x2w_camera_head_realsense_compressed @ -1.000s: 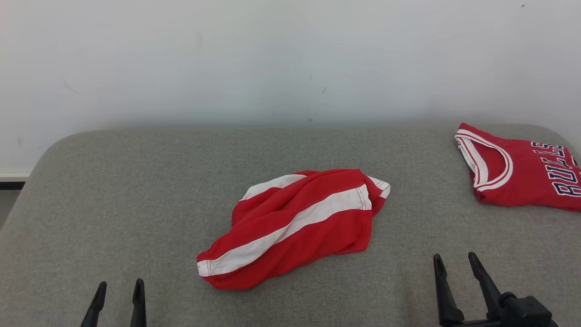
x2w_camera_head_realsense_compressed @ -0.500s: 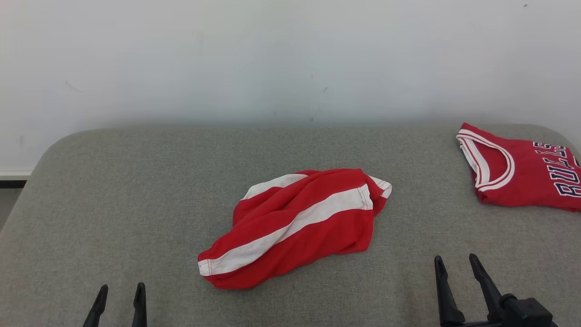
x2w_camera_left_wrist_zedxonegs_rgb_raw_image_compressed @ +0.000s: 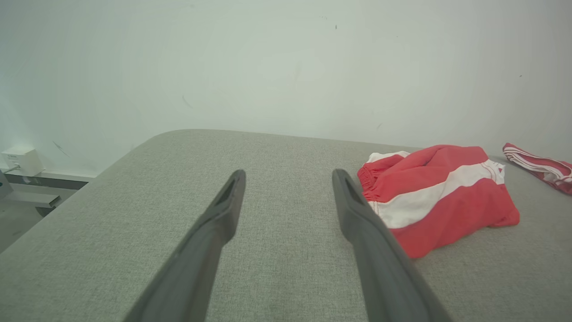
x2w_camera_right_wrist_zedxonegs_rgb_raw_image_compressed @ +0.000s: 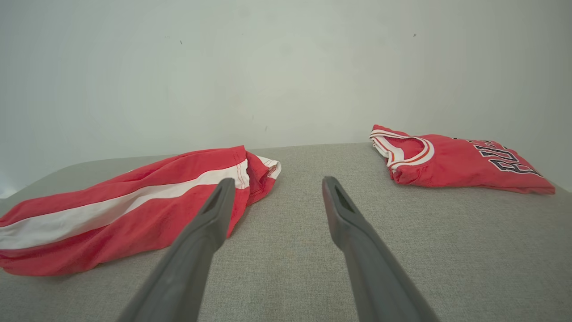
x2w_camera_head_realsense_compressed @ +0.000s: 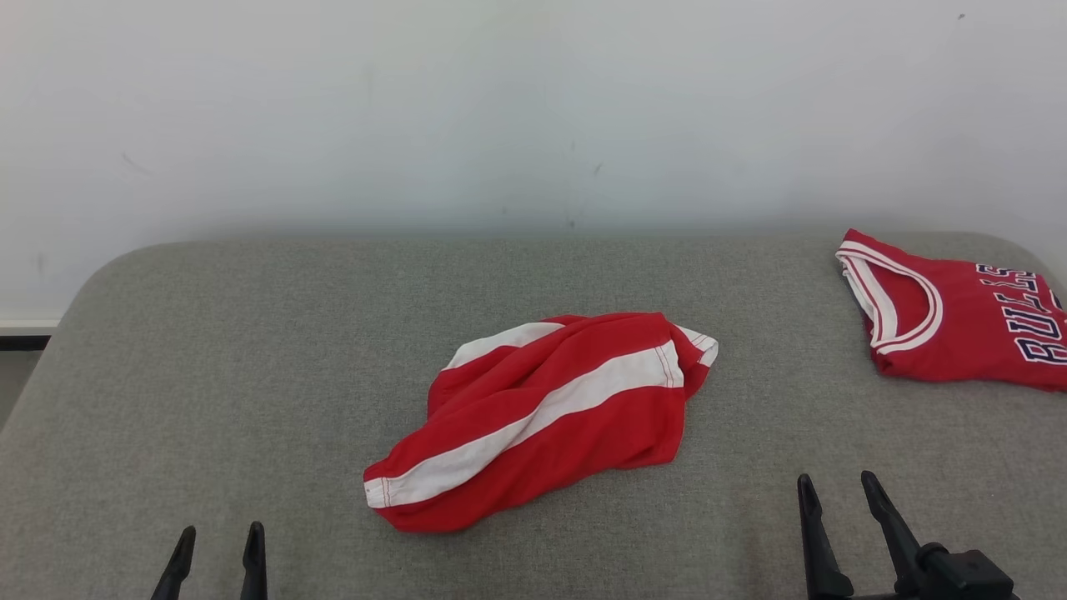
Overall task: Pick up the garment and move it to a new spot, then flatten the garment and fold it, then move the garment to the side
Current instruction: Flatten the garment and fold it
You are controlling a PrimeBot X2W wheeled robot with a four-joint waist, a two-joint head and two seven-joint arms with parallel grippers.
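While both arms wait low at the near edge of the grey padded surface [x2w_camera_head_realsense_compressed: 208, 350], neither has anything in its grasp. The left gripper [x2w_camera_head_realsense_compressed: 221, 533] shows at the lower left of the head view with its two dark fingers spread apart and empty. The right gripper [x2w_camera_head_realsense_compressed: 836, 482] at the lower right is spread just as wide, with only bare padding between its fingers. That open, flanking stance reads as a ready pose for the first pick, since no step of the task looks begun. A little farther out, roughly midway between the two arms, the garment [x2w_camera_head_realsense_compressed: 542, 417] lies in a crumpled heap, touching neither gripper. It is a pair of red shorts with a broad white stripe, twisted over itself, and the left wrist view shows a gathered waistband at one end. Bunched like this it cannot simply be pressed flat, so lifting it and laying it down afresh looks like the sensible start, probably by pinching an edge or the waistband. Farther back, at the right corner and well apart from the heap, a folded red jersey [x2w_camera_head_realsense_compressed: 959, 333] with dark lettering rests neatly. It is likely a piece already set aside, which hints where finished items go. Behind everything stands a plain pale wall [x2w_camera_head_realsense_compressed: 500, 108].
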